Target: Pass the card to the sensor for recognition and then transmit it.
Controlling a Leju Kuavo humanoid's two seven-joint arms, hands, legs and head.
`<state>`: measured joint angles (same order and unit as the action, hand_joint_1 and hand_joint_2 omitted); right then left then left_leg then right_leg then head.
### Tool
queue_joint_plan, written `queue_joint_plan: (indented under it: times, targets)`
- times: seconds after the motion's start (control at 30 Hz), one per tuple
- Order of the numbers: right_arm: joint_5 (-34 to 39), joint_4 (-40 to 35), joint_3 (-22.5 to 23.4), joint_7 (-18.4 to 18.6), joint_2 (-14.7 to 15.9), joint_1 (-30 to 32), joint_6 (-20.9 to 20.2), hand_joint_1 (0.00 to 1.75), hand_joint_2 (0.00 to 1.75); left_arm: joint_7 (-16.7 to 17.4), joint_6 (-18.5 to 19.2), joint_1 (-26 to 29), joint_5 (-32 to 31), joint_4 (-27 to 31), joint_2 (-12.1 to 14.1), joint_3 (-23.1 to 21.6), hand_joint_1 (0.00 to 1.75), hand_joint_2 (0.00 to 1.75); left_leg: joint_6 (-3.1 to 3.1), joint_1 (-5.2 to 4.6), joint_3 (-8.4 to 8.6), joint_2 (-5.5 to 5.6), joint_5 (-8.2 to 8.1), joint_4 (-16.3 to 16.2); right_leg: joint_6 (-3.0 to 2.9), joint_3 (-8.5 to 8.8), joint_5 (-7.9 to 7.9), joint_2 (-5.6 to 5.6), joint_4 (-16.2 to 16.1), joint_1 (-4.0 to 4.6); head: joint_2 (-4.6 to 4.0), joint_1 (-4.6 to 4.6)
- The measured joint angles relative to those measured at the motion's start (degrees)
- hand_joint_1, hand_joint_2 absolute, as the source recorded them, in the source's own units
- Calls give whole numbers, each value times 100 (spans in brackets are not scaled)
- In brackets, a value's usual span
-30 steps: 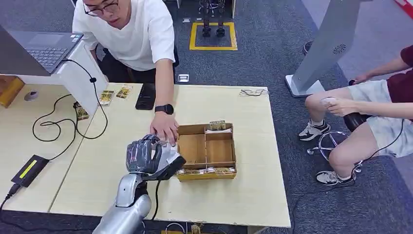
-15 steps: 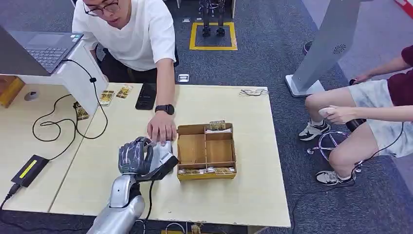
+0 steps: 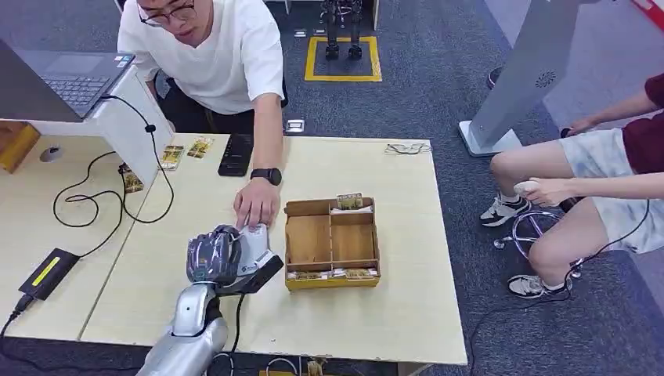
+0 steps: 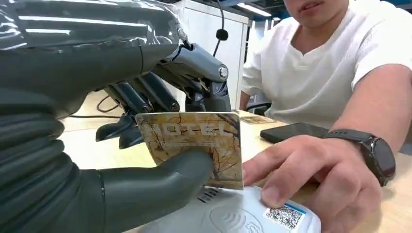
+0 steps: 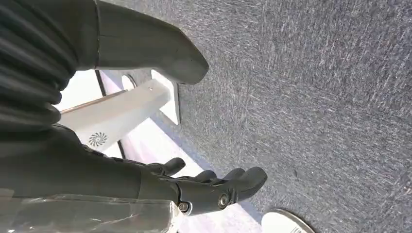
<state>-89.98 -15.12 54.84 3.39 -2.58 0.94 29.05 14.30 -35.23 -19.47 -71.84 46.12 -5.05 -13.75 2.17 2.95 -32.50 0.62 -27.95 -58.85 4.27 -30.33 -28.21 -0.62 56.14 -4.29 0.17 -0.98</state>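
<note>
Roughly at the middle of the task, by the look of it: card [image 4: 194, 145] already in the grasp and brought down to the sensor [image 4: 233, 216], transmitting not yet done. Whether recognition has gone through cannot be told from the pictures.

Nearest, toward the table's [image 3: 391, 313] front edge: left hand [image 3: 218, 254] closed on the card, thumb pressing its face, darker fingers [image 4: 145, 94] behind. Card held upright, lower edge just over or touching the white sensor; which of the two is unclear. Printed side turned to the wrist camera.

Just beyond, a person's hand [image 3: 257, 208] resting fingertips on the sensor's far end, apparently steadying it. Beside these, toward the table's right edge, a cardboard tray [image 3: 332, 244] with a few cards in its outer compartments.

Right hand [image 5: 214, 187] hanging over the grey carpet, fingers loosely apart, holding nothing.

Left to do, presumably: hold for the read, then hand the card on.
</note>
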Motion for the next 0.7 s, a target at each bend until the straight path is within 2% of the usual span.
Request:
queue_joint_plan:
  times: [0.33,0.5,0.63,0.7]
  targets:
    - [0,-7,-59,33,2,9,-33,0,175,96,356,-10,-111,-107,39,20,175,175,1,0,7,0,2,0,1,8,3,0,0,0,0,0]
    - [0,-15,-87,39,2,5,-33,0,175,96,728,-48,-142,-144,35,17,175,175,2,0,11,2,5,1,1,15,3,-2,0,0,0,0]
    - [0,-26,-137,96,4,4,-33,0,175,31,1167,-131,26,-197,31,18,175,175,2,0,25,3,5,3,1,31,3,-7,0,0,0,0]
    - [0,-37,-166,109,4,2,-33,0,175,-15,1255,-171,68,-234,31,17,175,175,2,0,38,2,5,4,1,45,3,-6,0,0,0,0]
